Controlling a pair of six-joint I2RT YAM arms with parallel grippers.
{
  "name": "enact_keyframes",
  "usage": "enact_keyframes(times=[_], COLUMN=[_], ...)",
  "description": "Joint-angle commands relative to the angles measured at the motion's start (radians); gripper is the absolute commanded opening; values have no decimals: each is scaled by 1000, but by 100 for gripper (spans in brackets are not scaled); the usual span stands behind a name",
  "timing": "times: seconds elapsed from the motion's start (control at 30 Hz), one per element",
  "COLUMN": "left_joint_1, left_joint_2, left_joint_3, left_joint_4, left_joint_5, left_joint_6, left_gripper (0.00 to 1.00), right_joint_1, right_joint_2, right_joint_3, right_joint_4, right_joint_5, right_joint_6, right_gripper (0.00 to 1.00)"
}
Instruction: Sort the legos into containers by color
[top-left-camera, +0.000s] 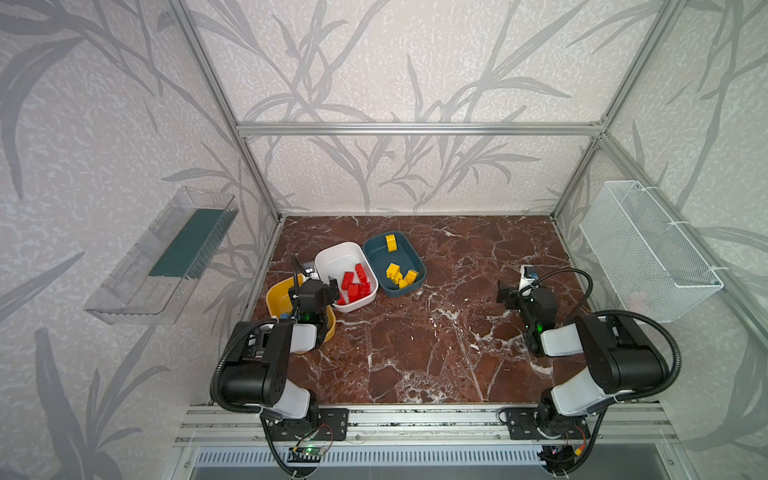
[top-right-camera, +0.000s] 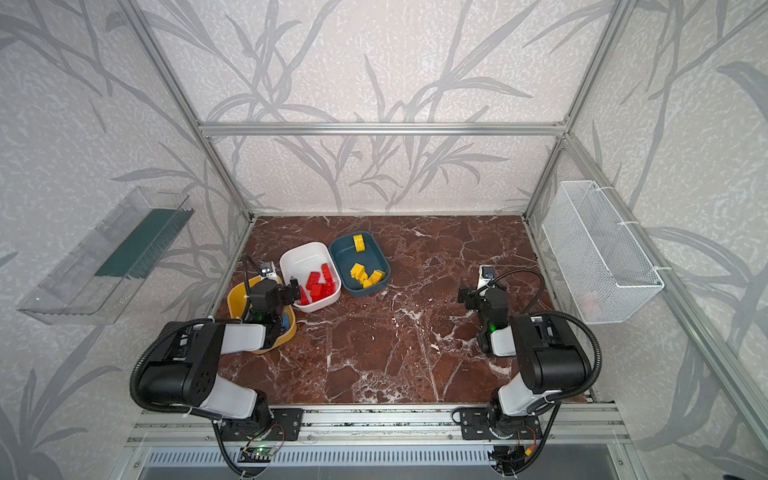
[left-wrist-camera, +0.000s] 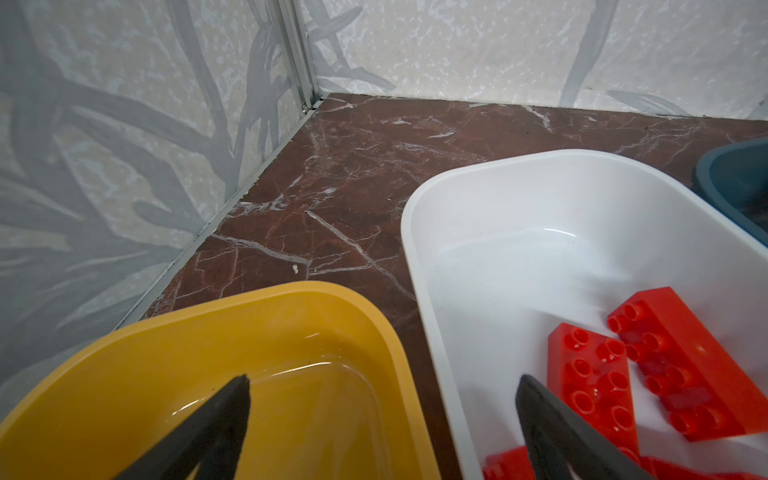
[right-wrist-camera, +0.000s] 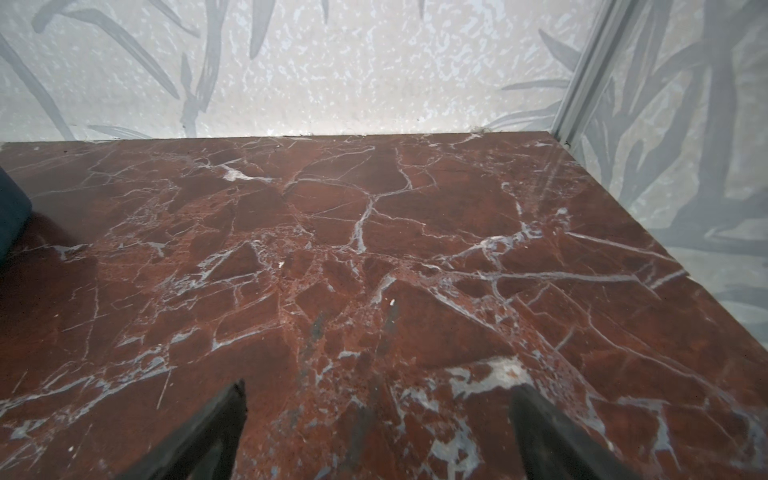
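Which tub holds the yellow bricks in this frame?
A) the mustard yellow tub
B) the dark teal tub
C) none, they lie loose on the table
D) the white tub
B: in both top views the yellow bricks lie inside the dark teal tub, while the white tub beside it holds red bricks.

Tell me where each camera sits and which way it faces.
Both top views: high at the front, looking down at table; left arm and right arm show.
Left wrist: on left arm, facing yellow tub and white tub; left gripper open.
Right wrist: on right arm, facing table and back wall; right gripper open.
Shared: red legos, in left wrist and both top views.
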Motion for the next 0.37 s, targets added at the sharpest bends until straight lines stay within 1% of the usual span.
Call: enact_keyframes(times=[0.0, 0.07, 0.1, 0.13, 0.33], left_joint_1=[7, 15, 17, 19, 22], left_joint_2=[10, 8, 8, 7, 7], left_joint_3=[22, 26, 27, 30, 30], left_joint_4=[14, 4, 1, 0, -5], left_joint_5=[18, 34, 37, 42, 49], left_joint_6=[13, 10, 11, 9, 8], left_gripper=[99, 99, 99, 99, 99], right_joint_1=[2, 1, 1, 4, 5], right_joint_2=[-17, -14, -13, -17, -16], right_joint_3=[50, 56, 74, 81, 73], right_joint_4=[-85, -88, -122, -149, -125], right_joint_5=[-92, -128, -147, -142, -139], right_joint_6=[-43, -56, -63, -70, -68], right_gripper=[99, 99, 99, 99, 99])
